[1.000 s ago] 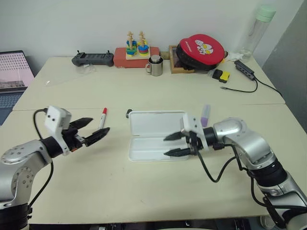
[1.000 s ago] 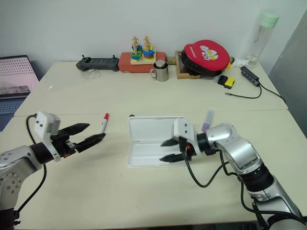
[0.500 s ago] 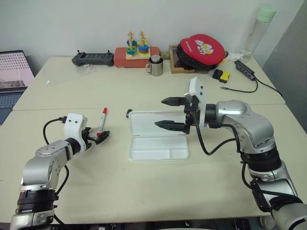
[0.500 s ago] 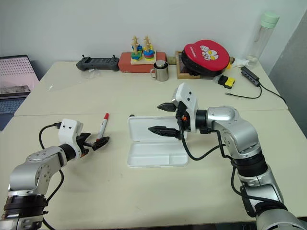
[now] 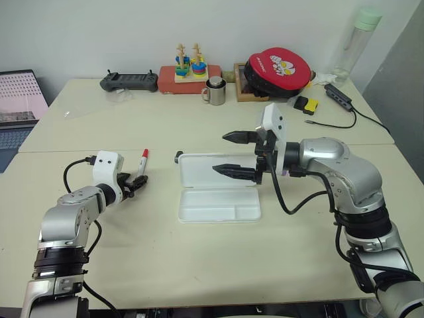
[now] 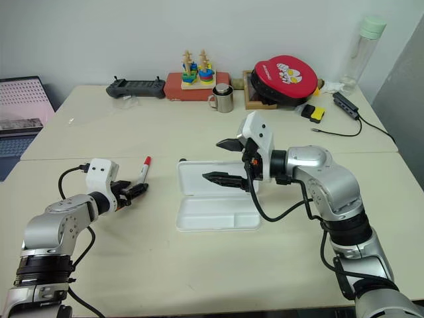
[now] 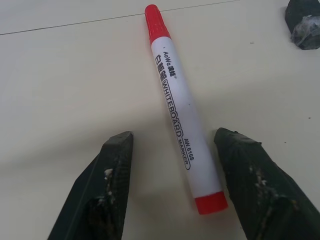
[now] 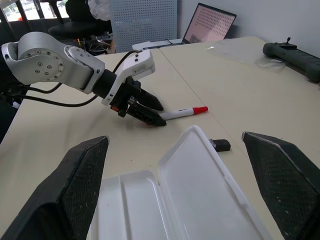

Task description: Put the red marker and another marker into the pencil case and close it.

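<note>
Left end effector [image 7: 172,150] has come down low over the bench [image 5: 218,258] since a second ago, and its fingers [image 7: 114,170] have narrowed from wide to about half, now straddling the tail end of the red marker [image 7: 177,115]. Fingers are not yet touching the barrel; a gap shows on both sides. The red marker lies flat on the bench, left of the pencil case [image 5: 218,192], cap pointing away from the robot. Judgement: the grasp on the red marker is closing, pick not done.

Right end effector [image 5: 242,154] has lifted from over the case tray to hover above the open lid, fingers spread wide, holding nothing. Pencil case lies open, tray looks empty, so nothing is loaded yet. The lilac marker, seen beyond the right arm a second ago, is mostly hidden behind it now. A small black object [image 8: 220,145] sits just beside the lid's far left corner.

Laptop [image 5: 20,99] at far left edge.
</note>
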